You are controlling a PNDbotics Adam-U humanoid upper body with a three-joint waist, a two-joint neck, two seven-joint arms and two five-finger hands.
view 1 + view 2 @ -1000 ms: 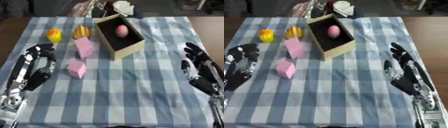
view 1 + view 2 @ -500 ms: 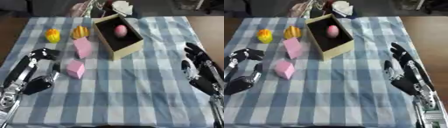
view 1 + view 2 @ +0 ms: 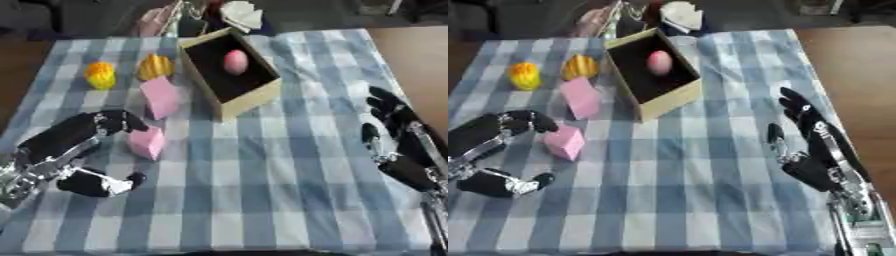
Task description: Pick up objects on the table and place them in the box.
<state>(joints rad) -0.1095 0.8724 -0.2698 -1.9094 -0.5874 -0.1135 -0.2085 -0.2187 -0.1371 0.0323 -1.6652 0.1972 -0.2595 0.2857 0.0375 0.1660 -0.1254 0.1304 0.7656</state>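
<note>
Box (image 3: 234, 75) sits on blue checked tablecloth (image 3: 289, 170), dark floor beyond.

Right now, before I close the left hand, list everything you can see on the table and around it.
Box: one, tan outside and dark inside, open, far centre.
Egg-shaped thing: one, pink, inside the box.
Flat block: one, pink, left of the box.
Small cube: one, pink, nearer than the flat block, by the left hand's fingers.
Fruit-like things: two, yellow-orange far left, orange beside it.
Tablecloth: one, blue and white check.
White thing: one, beyond the far edge.
Left hand: open, beside the small cube.
Right hand: open, idle at the right edge.
</note>
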